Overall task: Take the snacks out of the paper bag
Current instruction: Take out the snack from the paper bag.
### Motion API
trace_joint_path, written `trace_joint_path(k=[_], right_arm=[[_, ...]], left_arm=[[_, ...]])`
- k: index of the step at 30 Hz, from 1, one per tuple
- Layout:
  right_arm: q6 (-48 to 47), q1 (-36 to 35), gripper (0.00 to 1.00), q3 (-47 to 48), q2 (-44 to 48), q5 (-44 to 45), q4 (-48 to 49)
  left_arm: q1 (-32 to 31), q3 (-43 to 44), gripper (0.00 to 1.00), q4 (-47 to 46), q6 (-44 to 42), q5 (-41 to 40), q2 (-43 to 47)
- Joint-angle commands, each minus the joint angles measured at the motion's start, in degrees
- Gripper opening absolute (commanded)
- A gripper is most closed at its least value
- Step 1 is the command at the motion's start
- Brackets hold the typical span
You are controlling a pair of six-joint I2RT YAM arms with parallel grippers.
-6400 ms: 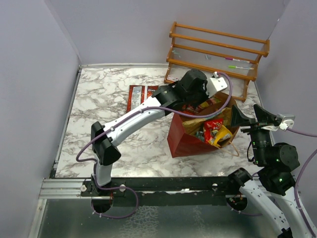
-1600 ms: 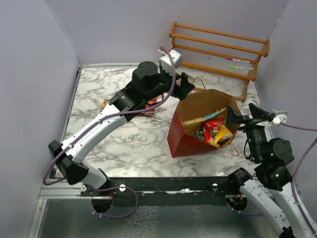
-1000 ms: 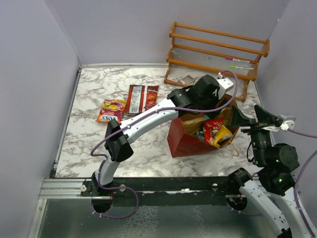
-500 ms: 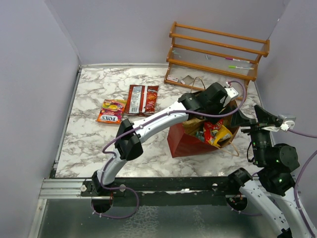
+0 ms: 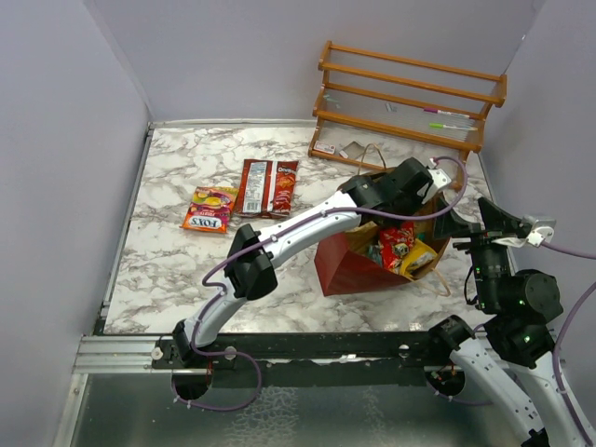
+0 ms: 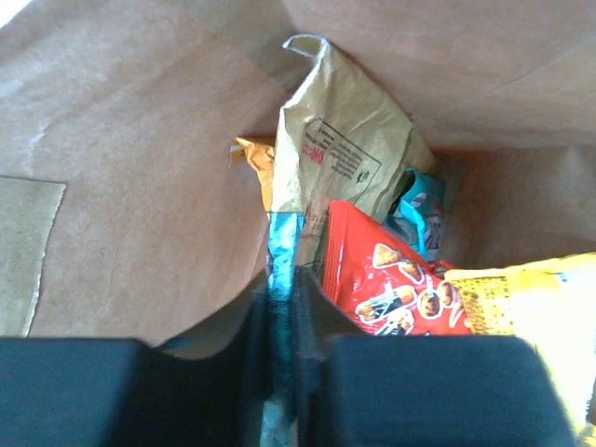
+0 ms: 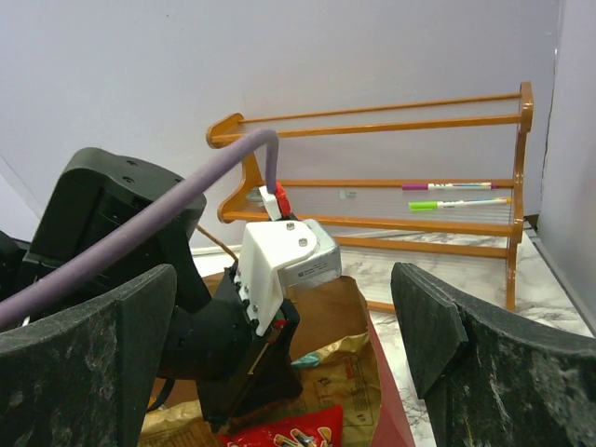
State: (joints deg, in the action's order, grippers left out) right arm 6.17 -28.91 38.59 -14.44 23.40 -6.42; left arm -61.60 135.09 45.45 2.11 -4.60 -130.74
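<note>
The paper bag (image 5: 340, 265), red outside and brown inside, stands open at the right of the table. My left gripper (image 5: 389, 216) reaches down into it. In the left wrist view it (image 6: 282, 303) is shut on the teal sealed edge of a tan-gold packet (image 6: 340, 158). A red snack packet (image 6: 382, 279), a yellow one (image 6: 531, 307) and a teal one (image 6: 421, 205) lie beside it in the bag. My right gripper (image 5: 470, 219) is open and empty just right of the bag's rim, also in its own view (image 7: 284, 279).
One red packet (image 5: 268, 186) and an orange-pink packet (image 5: 209, 208) lie on the marble table left of the bag. The orange wooden rack (image 5: 410, 93) stands at the back right with markers (image 5: 447, 114) on it; white cards (image 5: 326, 147) lie at its foot.
The left arm set a packet down on the table at the left, swung back and went down into the bag, shifting slightly right in the last half second. The right arm has not moved.
</note>
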Motion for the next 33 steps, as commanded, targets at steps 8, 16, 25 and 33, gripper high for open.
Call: trace_joint_path(k=[8, 16, 25, 33], right_arm=[[-0.44, -0.01, 0.99, -0.10, 1.01, 1.75, -0.37], [-0.14, -0.01, 0.99, -1.24, 4.86, 4.41, 1.40], [-0.19, -0.01, 0.99, -2.17, 6.28, 6.24, 2.36], [0.21, 0.00, 0.99, -2.02, 4.47, 5.30, 2.18]], left_arm=[[-0.41, 3.16, 0.00, -3.05, -1.95, -0.78, 8.85], [-0.28, 3.41, 0.00, -3.81, -3.37, -5.10, 15.82], [-0.33, 3.17, 0.00, -9.54, -7.02, -8.36, 26.66], [0.10, -1.08, 0.00, -17.31, -10.38, -23.05, 38.96]])
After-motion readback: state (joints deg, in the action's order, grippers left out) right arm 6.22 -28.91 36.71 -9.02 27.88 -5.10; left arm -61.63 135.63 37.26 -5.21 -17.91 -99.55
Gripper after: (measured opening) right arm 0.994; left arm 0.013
